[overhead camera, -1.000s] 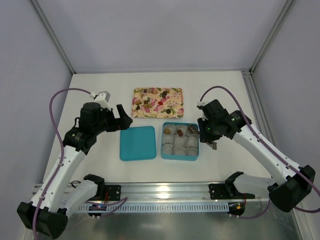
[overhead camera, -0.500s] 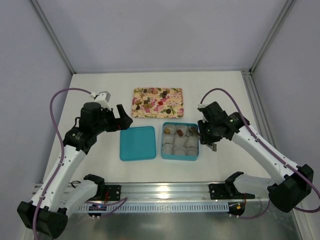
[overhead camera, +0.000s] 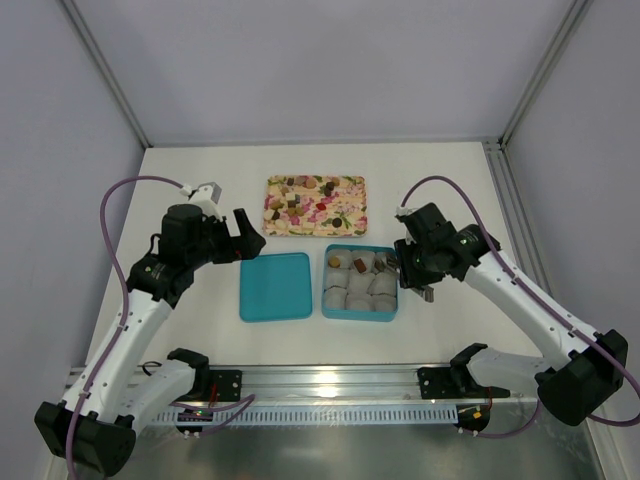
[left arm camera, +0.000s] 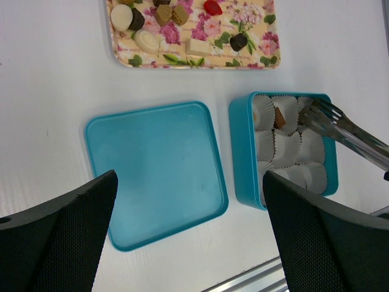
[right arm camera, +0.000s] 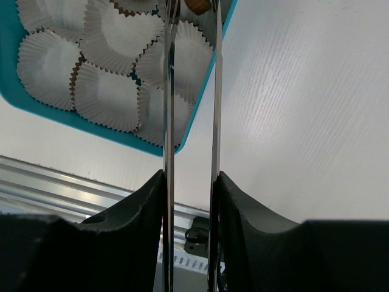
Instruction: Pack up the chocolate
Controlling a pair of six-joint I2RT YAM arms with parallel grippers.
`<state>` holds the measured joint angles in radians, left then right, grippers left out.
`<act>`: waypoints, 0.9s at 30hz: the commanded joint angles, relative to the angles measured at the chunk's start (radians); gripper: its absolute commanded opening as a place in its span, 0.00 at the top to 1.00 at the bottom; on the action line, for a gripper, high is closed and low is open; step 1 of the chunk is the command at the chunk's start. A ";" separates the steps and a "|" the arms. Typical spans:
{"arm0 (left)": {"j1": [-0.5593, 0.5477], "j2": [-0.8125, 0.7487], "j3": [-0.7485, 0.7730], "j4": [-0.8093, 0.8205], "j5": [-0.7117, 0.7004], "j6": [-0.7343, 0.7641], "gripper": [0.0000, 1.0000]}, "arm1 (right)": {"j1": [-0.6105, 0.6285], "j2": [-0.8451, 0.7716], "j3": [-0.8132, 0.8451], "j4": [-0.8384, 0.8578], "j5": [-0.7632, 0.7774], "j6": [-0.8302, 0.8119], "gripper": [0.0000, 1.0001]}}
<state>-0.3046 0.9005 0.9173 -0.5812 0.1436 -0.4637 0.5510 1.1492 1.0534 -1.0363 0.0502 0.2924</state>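
Most chocolate (left arm camera: 163, 13) lies on the tray (left arm camera: 267, 18) ahead of our left claw (left arm camera: 189, 182), which gapes empty. Our right claw (right arm camera: 189, 182) grips tongs (right arm camera: 169, 91), tips just ahead over a box (right arm camera: 7, 61) cup (right arm camera: 191, 61), apparently to drop one brown piece (right arm camera: 196, 5) there.

Bare table (left arm camera: 48, 91) left of lid (left arm camera: 158, 173); right tool (overhead camera: 403, 268), tongs (left arm camera: 349, 132) over box's (left arm camera: 242, 158) right cups (left arm camera: 313, 146).

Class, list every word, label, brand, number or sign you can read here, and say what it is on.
None can be read.
The flowered tray, the teal box, its lid, the paper cups and the tongs carry no writing.
Coloured bits beside the rail are too small to tell.
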 commanded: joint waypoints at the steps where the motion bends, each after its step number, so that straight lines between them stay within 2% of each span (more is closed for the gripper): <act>1: 0.004 -0.002 0.000 0.020 0.017 0.000 0.00 | -0.006 -0.031 0.054 0.010 0.014 -0.001 0.59; 9: 0.002 -0.003 0.000 0.020 0.016 0.000 0.00 | -0.005 -0.003 0.175 0.001 -0.030 -0.015 0.60; 14: 0.002 -0.003 0.000 0.020 0.013 0.000 0.00 | -0.005 0.087 0.276 0.051 -0.071 -0.042 0.60; 22: 0.004 -0.002 0.000 0.021 0.005 0.002 0.00 | -0.008 0.422 0.521 0.160 -0.161 -0.116 0.60; 27: 0.004 -0.003 0.000 0.020 -0.006 0.003 0.00 | -0.011 0.621 0.675 0.154 -0.153 -0.163 0.60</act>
<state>-0.3042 0.9012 0.9173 -0.5812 0.1421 -0.4637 0.5461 1.7138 1.6344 -0.9150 -0.0895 0.1802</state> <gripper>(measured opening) 0.996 0.404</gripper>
